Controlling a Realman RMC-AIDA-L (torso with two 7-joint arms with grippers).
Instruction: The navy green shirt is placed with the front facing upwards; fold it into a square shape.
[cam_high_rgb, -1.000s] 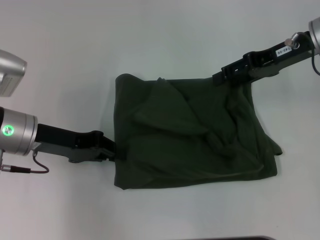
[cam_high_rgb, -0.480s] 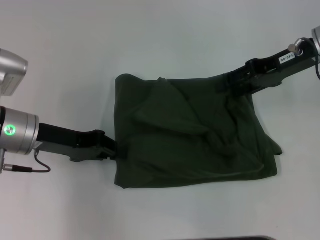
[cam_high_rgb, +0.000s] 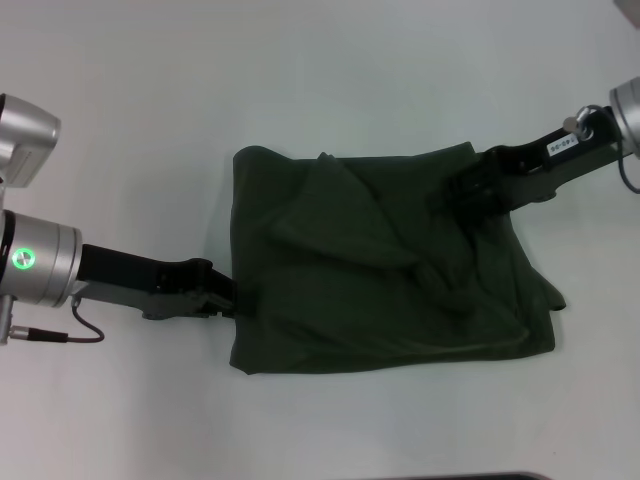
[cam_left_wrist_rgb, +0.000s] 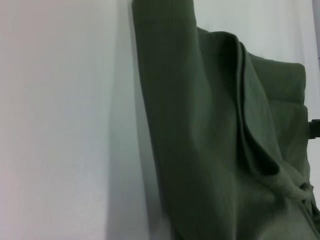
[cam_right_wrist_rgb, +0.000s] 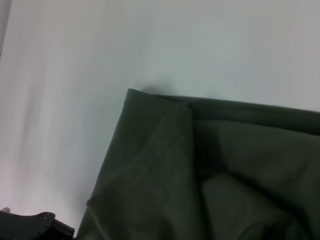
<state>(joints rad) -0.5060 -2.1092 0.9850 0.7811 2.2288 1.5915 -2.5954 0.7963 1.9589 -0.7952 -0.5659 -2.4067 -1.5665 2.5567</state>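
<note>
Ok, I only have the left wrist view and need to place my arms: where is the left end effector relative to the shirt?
Observer: In the head view, the left end effector is at the left edge of the navy green shirt, towards its near corner.
Operator: And the right one?
Observer: The right end effector is on the shirt's far right corner area.
Operator: Is the shirt square yet?
Observer: Its outline is roughly rectangular but lumpy. A loose diagonal flap lies across the top layer, and the near right corner bulges outward on the table.
</note>
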